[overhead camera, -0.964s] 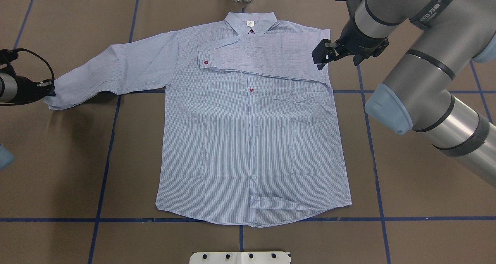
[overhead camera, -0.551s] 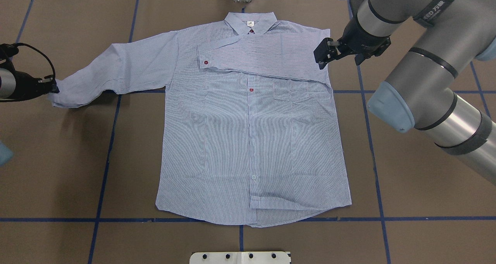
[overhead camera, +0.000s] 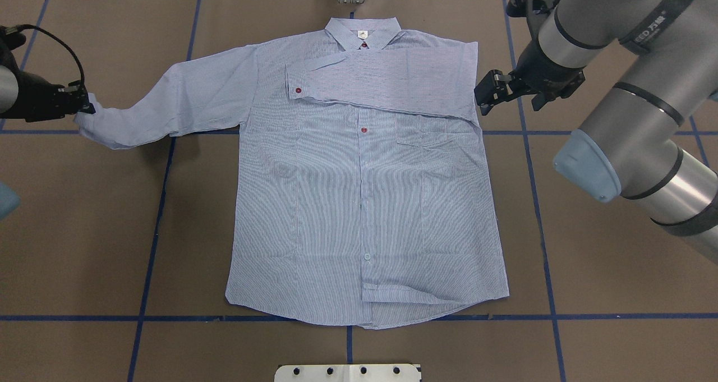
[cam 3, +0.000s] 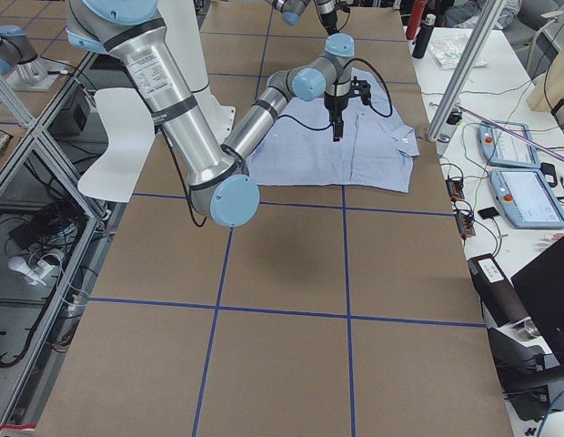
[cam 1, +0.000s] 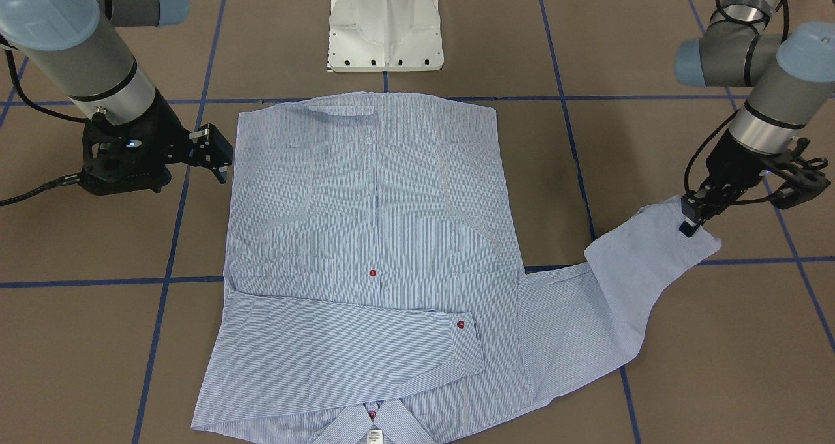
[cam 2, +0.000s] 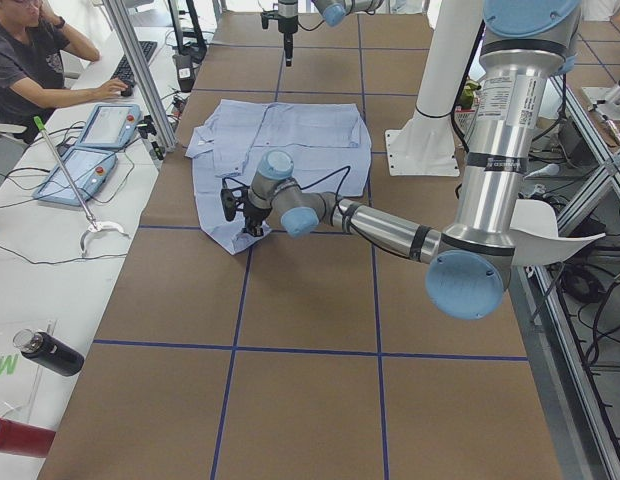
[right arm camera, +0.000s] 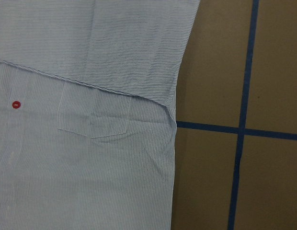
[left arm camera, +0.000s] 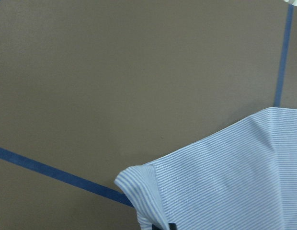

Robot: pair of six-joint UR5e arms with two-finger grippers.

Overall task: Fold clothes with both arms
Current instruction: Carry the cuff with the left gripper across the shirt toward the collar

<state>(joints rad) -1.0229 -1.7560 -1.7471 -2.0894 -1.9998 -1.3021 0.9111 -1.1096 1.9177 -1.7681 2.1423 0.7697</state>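
Note:
The striped shirt (overhead camera: pixel 364 202) lies flat, front up, collar (overhead camera: pixel 362 33) at the far side. One sleeve (overhead camera: pixel 381 79) is folded across the chest, its cuff with a red button. The other sleeve (overhead camera: pixel 185 101) stretches out to the left. My left gripper (overhead camera: pixel 78 104) is shut on that sleeve's cuff (cam 1: pixel 698 238) and holds it well above the table; the cuff shows in the left wrist view (left arm camera: pixel 153 191). My right gripper (overhead camera: pixel 487 93) is open and empty, just off the shirt's right shoulder edge, also in the front-facing view (cam 1: pixel 218 154). The right wrist view shows the chest pocket (right arm camera: pixel 93 127).
The brown table (overhead camera: pixel 589 258) carries a grid of blue tape lines (overhead camera: pixel 151 247). The white pedestal base (cam 1: pixel 385 27) stands at the robot's side. An operator (cam 2: pixel 30 60) and control pendants (cam 2: pixel 90 150) are beyond the far table edge.
My left gripper has lifted the sleeve cuff up and in toward the shirt, bending the sleeve. My right gripper has moved right, off the folded sleeve's edge.

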